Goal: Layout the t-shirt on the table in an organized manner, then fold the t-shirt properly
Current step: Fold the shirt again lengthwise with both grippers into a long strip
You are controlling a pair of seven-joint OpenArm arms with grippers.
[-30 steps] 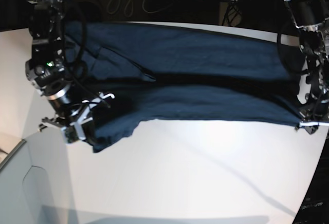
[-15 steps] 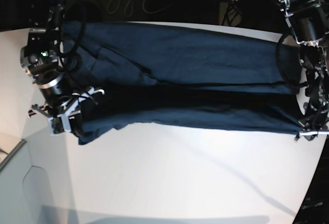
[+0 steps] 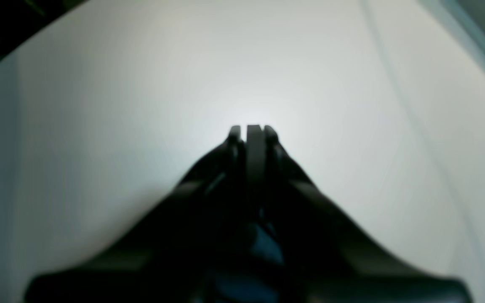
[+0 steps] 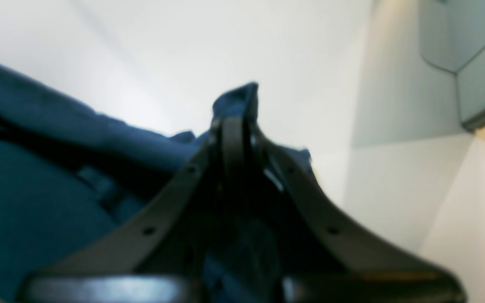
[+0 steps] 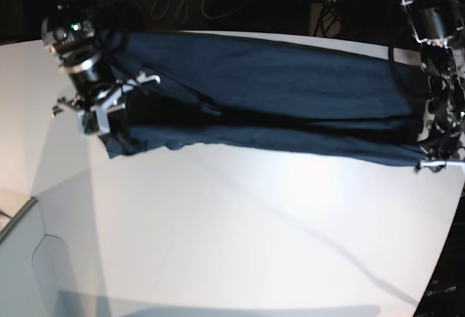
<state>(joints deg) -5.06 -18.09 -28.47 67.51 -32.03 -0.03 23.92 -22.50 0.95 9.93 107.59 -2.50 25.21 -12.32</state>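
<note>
A: Where did the t-shirt (image 5: 276,106) lie?
B: It stretched in a long folded band across the far side of the white surface (image 5: 247,244).
A: And the pincers?
B: The right pincer (image 4: 236,122) was clamped on a bunched corner of cloth. The left pincer (image 5: 434,164) was closed at the band's opposite end; whether it pinched fabric could not be told.

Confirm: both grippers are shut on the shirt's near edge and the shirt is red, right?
Not red. The base view shows the shirt is dark navy blue. The right gripper and left gripper are shut on its near edge.
</note>
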